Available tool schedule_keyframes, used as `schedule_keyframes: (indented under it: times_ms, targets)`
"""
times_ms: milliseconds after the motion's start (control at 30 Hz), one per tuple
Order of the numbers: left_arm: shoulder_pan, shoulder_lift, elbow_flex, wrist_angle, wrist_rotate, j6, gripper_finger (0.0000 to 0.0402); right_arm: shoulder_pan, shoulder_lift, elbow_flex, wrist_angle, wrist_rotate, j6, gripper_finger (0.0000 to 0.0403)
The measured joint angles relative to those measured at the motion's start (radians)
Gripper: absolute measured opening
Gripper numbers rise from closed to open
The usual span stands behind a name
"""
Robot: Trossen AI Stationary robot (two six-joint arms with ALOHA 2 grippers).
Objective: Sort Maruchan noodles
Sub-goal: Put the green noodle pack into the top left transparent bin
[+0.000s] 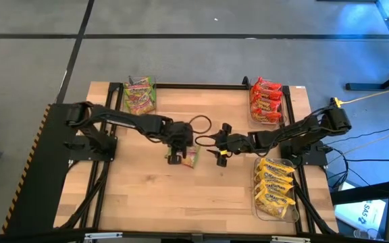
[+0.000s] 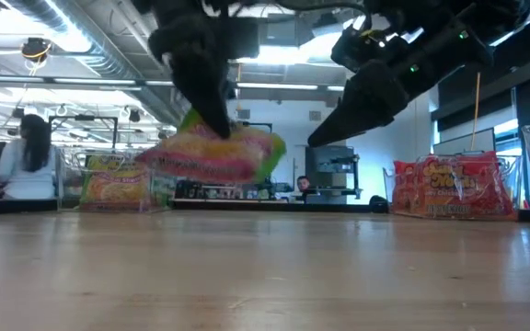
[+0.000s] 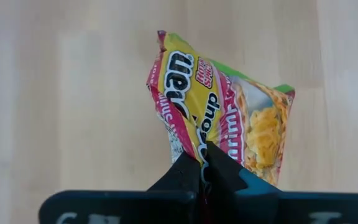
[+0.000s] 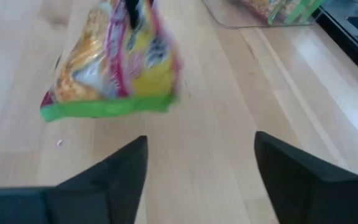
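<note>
Mid-table: left gripper [image 1: 175,156] pressed together on one edge of a green-pink crinkly plastic noodle packet [image 1: 192,157]; the left wrist view shows the dark fingers [image 3: 191,171] pinching the packet's seam, the rest of the packet hanging free; the low view shows it lifted clear of the light wooden tabletop [image 1: 147,196], gripped from above by its top edge, likely so it can be carried without dragging.

Right gripper [image 1: 221,152] just beside the packet on its far side, jaws spread and empty; its own wrist view shows both fingers wide with bare wood between them and the packet ahead, not touched; looks like a release after a handover, though that is judgement only.

Sorted stock at the edges: green-pink packets [image 1: 139,95] at the table's back-left corner; red-orange packets [image 1: 265,101] in a clear plastic bin at back right; yellow packets [image 1: 274,189] in a clear bin at front right.

Judged next move: carry the held packet to the back-left pile, matching colour; the path over the left half of the table holds no loose items; only the left arm's own links and a black cable loop [image 1: 200,124] near centre lie close to it; right arm can stay where it is.
</note>
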Motion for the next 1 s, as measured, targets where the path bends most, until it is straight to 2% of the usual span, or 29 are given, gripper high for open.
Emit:
schedule_keyframes:
  times_ms: [167, 367, 567, 800, 900, 1000]
  targets:
    - [0.0, -0.104, 0.001, -0.088, -0.083, -0.036, 0.0002, 0.0, -0.001, 0.0, -0.022, 0.0, 0.002, 0.0295]
    - [0.0, -0.241, -0.024, -0.203, -0.228, -0.065, 0.0002, 0.0, -0.001, 0.0, -0.019, 0.0, 0.002, 0.03]
    - [0.003, -0.386, -0.028, -0.348, -0.428, -0.096, 0.0002, -0.001, -0.001, 0.0, -0.019, 0.0, 0.002, 0.0301]
    - [0.022, -0.517, -0.032, -0.569, -0.774, -0.117, 0.0005, -0.001, 0.001, 0.0, -0.015, 0.0, 0.003, 0.0301]
    - [0.057, -0.558, -0.074, -0.578, -0.855, -0.098, 0.0006, -0.001, 0.001, 0.0, -0.015, 0.008, 0.001, 0.0301]
    - [0.12, -0.588, -0.15, -0.565, -0.872, -0.066, 0.0007, -0.001, 0.001, 0.0, -0.014, 0.009, -0.001, 0.0301]
